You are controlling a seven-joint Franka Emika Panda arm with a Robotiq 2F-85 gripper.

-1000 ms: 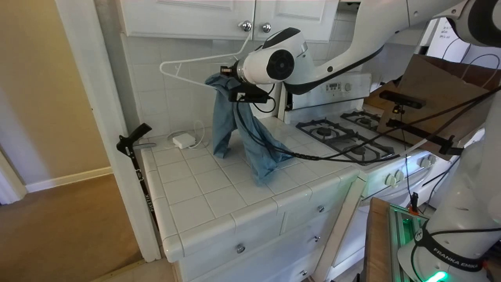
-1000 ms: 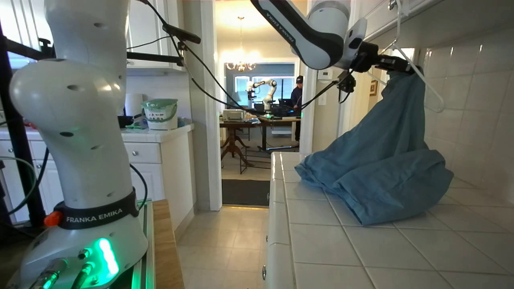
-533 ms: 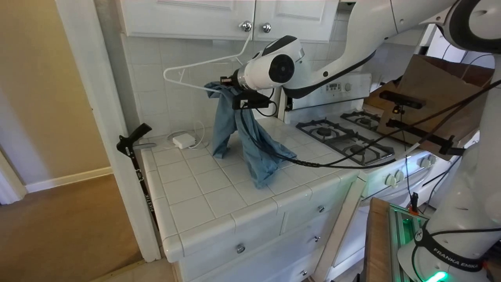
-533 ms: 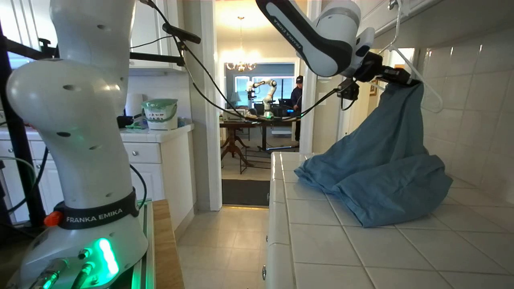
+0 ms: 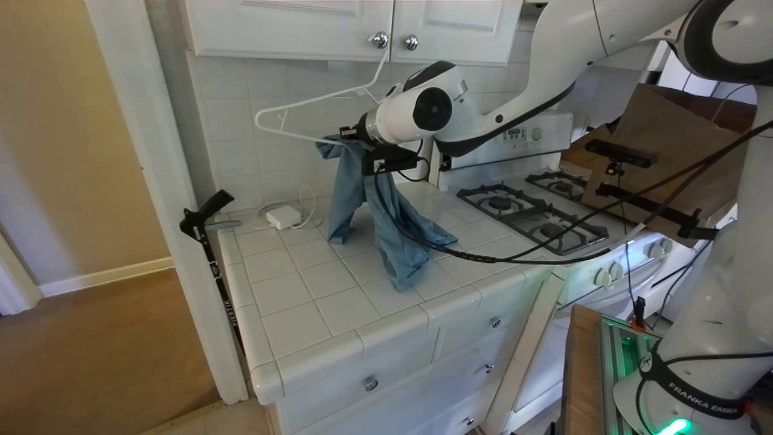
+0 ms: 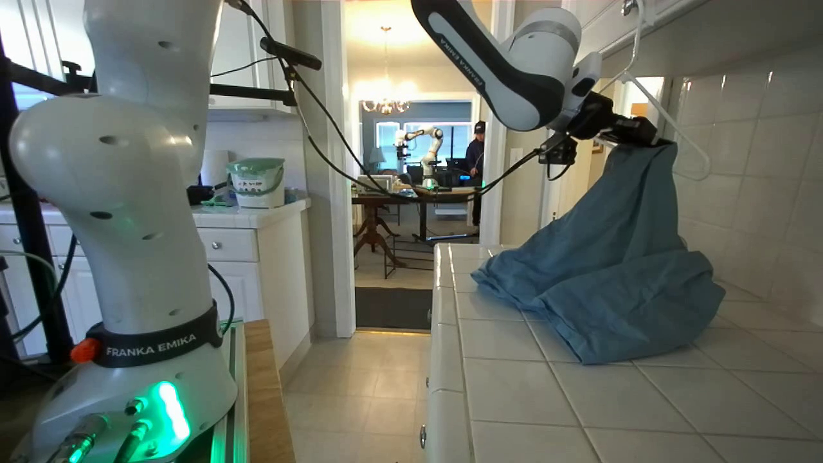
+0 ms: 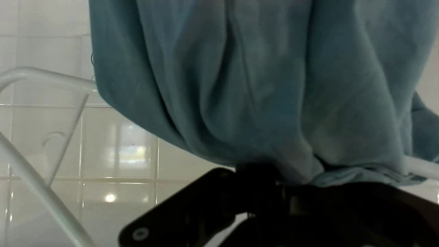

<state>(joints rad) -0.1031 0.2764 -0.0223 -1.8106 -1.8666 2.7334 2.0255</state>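
A blue cloth garment hangs from my gripper, its lower folds resting on the white tiled counter. It also shows in an exterior view. There my gripper holds the cloth's top edge beneath the cabinet. In the wrist view the gripper is shut on gathered cloth; its fingertips are dark and partly hidden. A white hanger hangs tilted from a cabinet knob. Its bar goes behind or into the cloth and comes out at right; which, I cannot tell.
The tiled counter has a white adapter box with a cord at the back. A black grabber stick leans at its left end. A gas stove stands right. Black cables hang from the wrist past the cloth.
My gripper has moved down, lowering the top of the cloth with it. The hanger has swung slightly. The cloth's lower part on the counter has barely shifted.
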